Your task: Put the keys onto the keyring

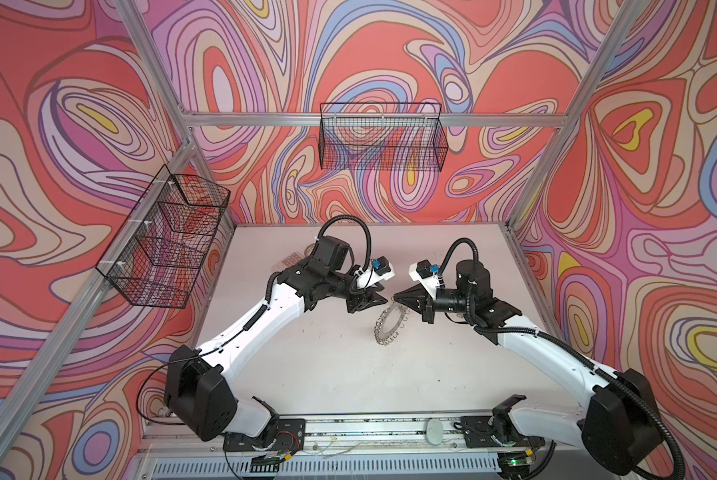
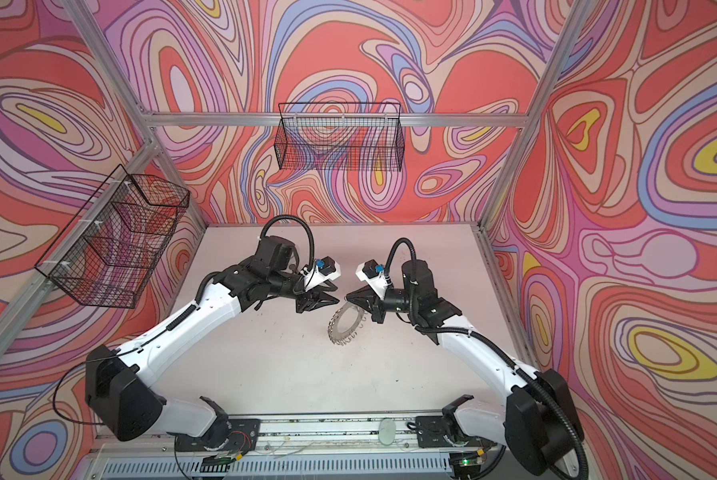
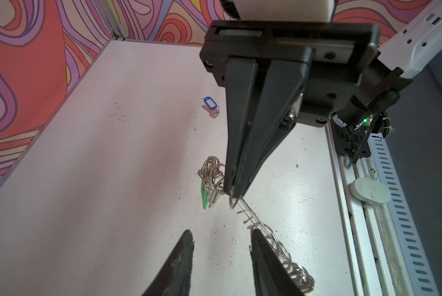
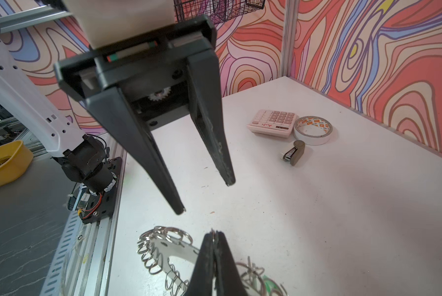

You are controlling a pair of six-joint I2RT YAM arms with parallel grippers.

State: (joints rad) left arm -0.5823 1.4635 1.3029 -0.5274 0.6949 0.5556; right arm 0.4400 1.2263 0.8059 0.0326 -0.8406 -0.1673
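Above the desk (image 1: 306, 374), near centre, right claw (image 1: 397, 297) clenched on tilted keyring (image 4: 175, 252) at its 12 o'clock rim, green-tagged key (image 3: 204, 196) hanging among its loops, left claw (image 1: 379, 299) at 11 o'clock, released, empty.

Reaches inward with both arms, elbows bent, wrists turned so the tips face each other and nearly meet. Holds the left end effector (image 4: 205, 197) with jaws parted. Presses the right end effector (image 3: 236, 196) jaws tight together.
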